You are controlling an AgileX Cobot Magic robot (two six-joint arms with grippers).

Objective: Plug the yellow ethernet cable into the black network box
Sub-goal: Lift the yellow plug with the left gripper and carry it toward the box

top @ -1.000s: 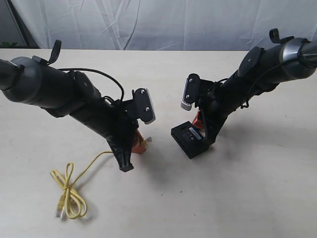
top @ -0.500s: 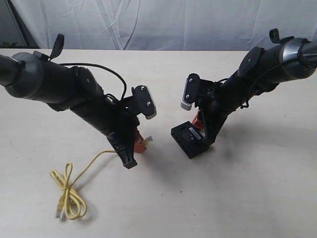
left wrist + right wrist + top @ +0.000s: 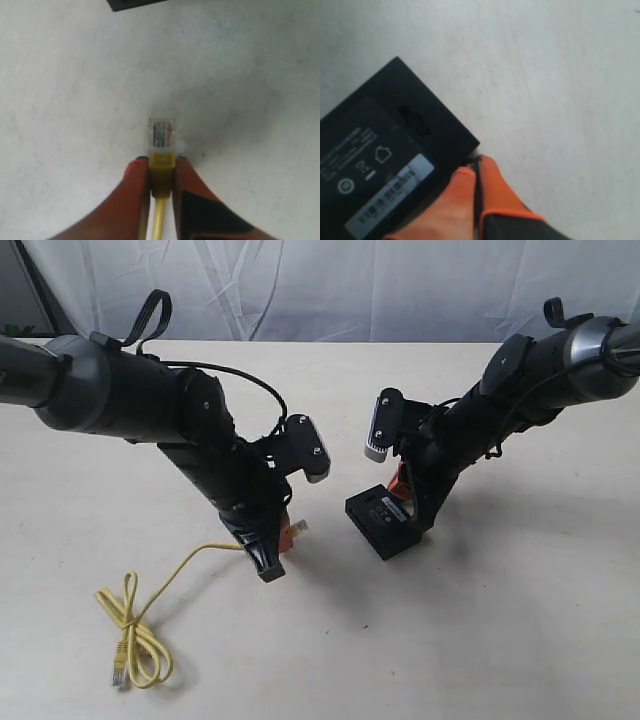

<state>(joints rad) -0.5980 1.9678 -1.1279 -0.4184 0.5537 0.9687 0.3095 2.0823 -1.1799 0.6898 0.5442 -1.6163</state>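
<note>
Fingers first: the orange left fingers point(image 3: 137, 200) pinch the thin bright-yellow ethernet cable point(image 3: 162, 161) on its yellow boot, just behind the small clear plastic plug point(image 3: 162, 134), which sticks out past the fingertips. The cord runs back between the two fingers and out of the left wrist view. In that same view a corner of the small flat black plastic network box point(image 3: 135, 4) shows beyond the plug, with a stretch of the pale desk point(image 3: 500, 620) between them, so plug and box are apart.

The exterior view shows the rest of the cable trailing from the left arm down to a loose coil on the desk, well away from the box, with the cable's other plug lying at the coil's near end.

The orange right fingers point(image 3: 500, 190) are pressed together with only a slim dark slit between them. Their tips sit against one edge of the box, near a corner, and one finger overlaps the top face. They do not grip the box. The box lies flat on the desk under the right arm, with white print and a pale barcode sticker point(image 3: 390, 196) on its top face.
</note>
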